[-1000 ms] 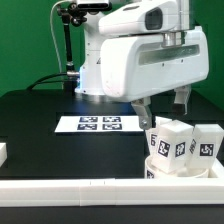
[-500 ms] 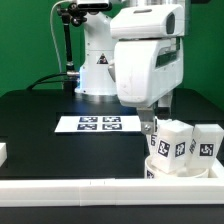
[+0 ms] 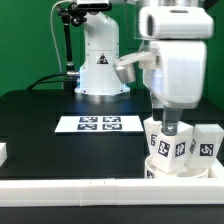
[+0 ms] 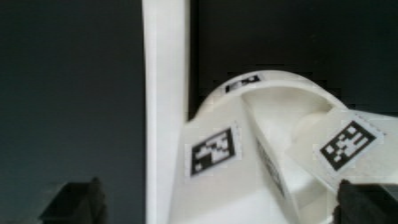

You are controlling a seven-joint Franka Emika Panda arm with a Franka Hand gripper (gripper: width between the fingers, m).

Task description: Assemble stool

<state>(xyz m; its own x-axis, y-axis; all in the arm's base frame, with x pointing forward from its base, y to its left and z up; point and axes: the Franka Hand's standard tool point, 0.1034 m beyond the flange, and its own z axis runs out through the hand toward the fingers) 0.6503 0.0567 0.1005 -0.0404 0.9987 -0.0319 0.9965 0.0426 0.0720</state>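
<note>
The stool parts stand together at the exterior view's lower right: a round white seat disc with three tagged white leg blocks standing upright on or behind it. My gripper hangs right above the middle leg block. In the wrist view my gripper is open, its dark fingertips spread wide to either side of a tagged leg block. The fingers do not touch it. The seat disc is partly hidden in the wrist view.
The marker board lies flat in the middle of the black table. A long white border rail runs along the front edge and shows in the wrist view. A small white block sits at the left edge. The robot base stands at the back.
My gripper has turned about its axis and still hangs over the leg blocks. The stool parts have not moved.
</note>
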